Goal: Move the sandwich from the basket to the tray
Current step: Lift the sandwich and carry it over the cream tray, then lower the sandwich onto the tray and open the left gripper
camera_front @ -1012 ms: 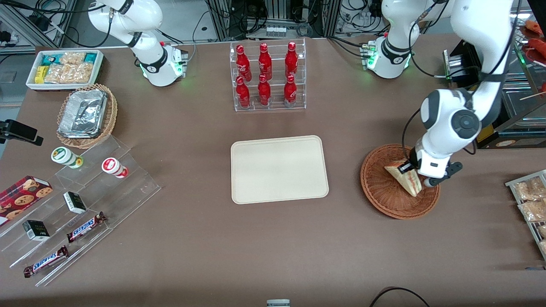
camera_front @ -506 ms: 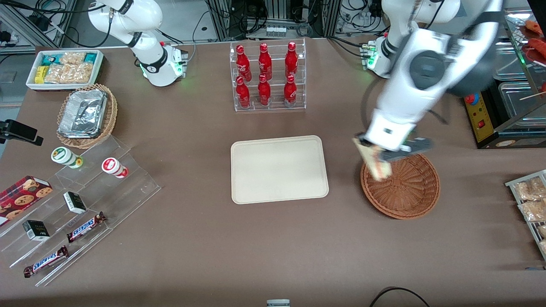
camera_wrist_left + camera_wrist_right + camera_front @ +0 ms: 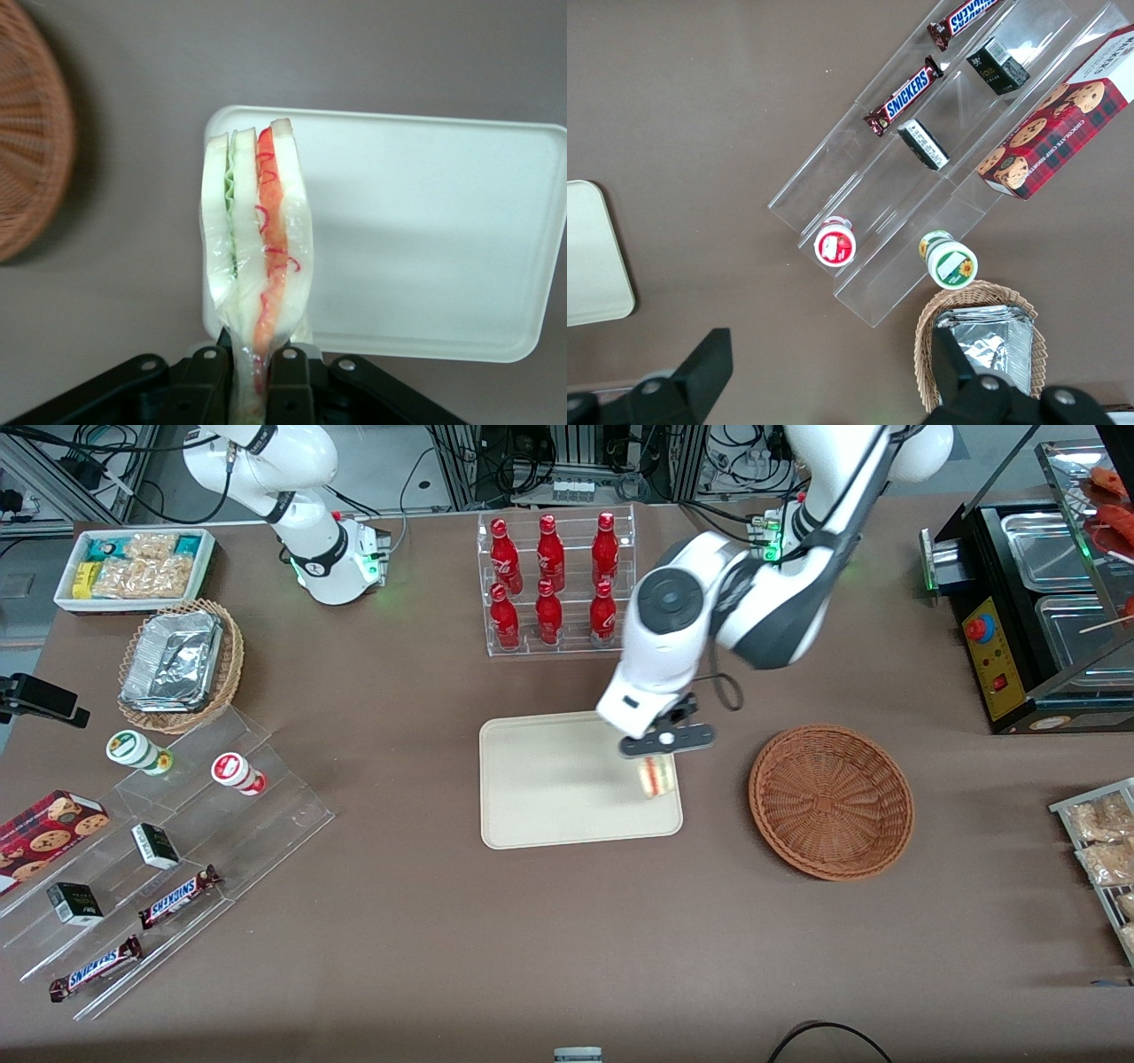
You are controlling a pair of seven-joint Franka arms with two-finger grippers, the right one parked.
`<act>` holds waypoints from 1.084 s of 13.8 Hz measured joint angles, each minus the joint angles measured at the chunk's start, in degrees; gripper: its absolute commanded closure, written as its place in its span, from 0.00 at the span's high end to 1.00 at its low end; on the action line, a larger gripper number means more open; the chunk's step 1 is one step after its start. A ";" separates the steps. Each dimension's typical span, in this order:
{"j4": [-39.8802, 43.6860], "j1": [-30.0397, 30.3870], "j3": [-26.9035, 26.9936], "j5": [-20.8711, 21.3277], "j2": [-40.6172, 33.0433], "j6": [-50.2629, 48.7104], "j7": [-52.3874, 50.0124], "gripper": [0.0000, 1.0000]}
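While I hang over the bench, this is how things stand.
End effector: my end effector [image 3: 656, 749] is above the tray's edge nearest the basket, its fingers [image 3: 210, 379] closed tight on the narrow end of the sandwich.
Sandwich: the sandwich [image 3: 254, 266] hangs from my grip, cut edge facing my wrist camera, showing green, pale and orange-red layers under clear wrap; in the front view it [image 3: 656, 776] is blurred, and it seems to be clear of the tray surface, though I cannot be sure.
Tray: the cream tray [image 3: 549, 788] lies flat at mid-bench, nearer the front camera than the rack of red bottles [image 3: 555, 584].
Basket: the reddish-brown basket [image 3: 831, 802] sits beside the tray toward my arm's end of the bench, apart from it.
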 measured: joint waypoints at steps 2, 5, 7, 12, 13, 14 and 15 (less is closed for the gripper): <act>0.14 -1.88 -0.02 0.00 3.77 4.29 -0.08 0.00; 0.58 -4.19 0.00 0.04 8.93 8.90 -1.08 0.00; 0.70 -5.00 0.00 0.06 11.20 12.25 -1.55 0.00; 0.89 -6.36 -0.03 0.22 15.23 16.52 -1.59 0.26; 1.00 -6.79 -0.01 0.24 15.67 16.65 -1.59 0.93; 1.26 -6.99 0.02 0.25 15.78 16.66 -1.59 1.00; 1.50 -7.03 0.06 0.29 15.76 16.61 -1.59 1.00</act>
